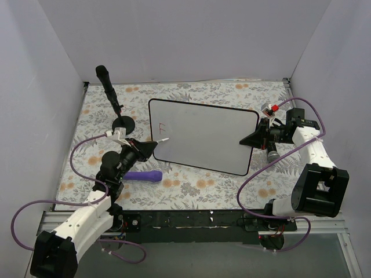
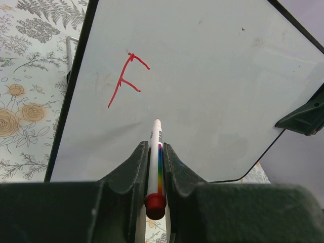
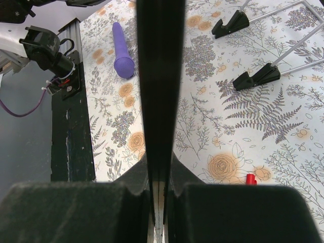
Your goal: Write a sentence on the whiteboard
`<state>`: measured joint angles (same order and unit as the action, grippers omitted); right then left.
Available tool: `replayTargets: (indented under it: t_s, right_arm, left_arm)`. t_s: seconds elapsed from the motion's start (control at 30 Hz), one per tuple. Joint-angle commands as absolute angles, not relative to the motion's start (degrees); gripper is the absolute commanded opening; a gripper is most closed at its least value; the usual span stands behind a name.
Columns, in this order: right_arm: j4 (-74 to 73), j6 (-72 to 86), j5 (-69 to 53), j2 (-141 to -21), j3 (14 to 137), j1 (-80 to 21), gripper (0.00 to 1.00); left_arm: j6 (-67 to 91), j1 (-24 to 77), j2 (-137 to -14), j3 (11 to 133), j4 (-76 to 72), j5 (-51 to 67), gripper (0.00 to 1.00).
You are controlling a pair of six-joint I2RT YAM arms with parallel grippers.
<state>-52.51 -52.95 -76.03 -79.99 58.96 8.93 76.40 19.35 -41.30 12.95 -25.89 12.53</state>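
Note:
The whiteboard (image 1: 203, 136) stands tilted on the flowered cloth, its black feet (image 3: 230, 23) showing from behind in the right wrist view. Of the sentence, a single red "F" (image 2: 126, 78) sits near the board's upper left (image 1: 162, 125). My left gripper (image 1: 152, 146) is shut on a white marker (image 2: 156, 147) with a red end. The marker's tip hangs just below and right of the letter; I cannot tell if it touches the whiteboard (image 2: 212, 76). My right gripper (image 1: 253, 139) is shut on the board's right edge (image 3: 161, 76), its jaws pressed against the black frame.
A black stick on a round base (image 1: 123, 123) stands left of the board. A purple cylinder (image 1: 143, 176) lies near the board's front left corner. A small red cap (image 3: 250, 178) rests on the cloth. White walls enclose three sides; a black rail (image 1: 191, 220) runs along the front.

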Motion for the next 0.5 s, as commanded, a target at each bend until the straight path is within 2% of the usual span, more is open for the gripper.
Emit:
replayTargets:
  t_s: [0.0, 0.47]
  right_arm:
    - [-51.86, -55.11, -74.27, -79.54, 59.76, 8.61, 0.01]
    - [-51.94, -55.02, -74.09, -79.63, 59.85, 8.7, 0.01]
  left_arm:
    - [74.97, 20.3, -43.15, 15.47, -28.91, 12.04, 0.0]
    - [72.77, 21.01, -45.61, 17.49, -31.03, 7.74, 0.0]
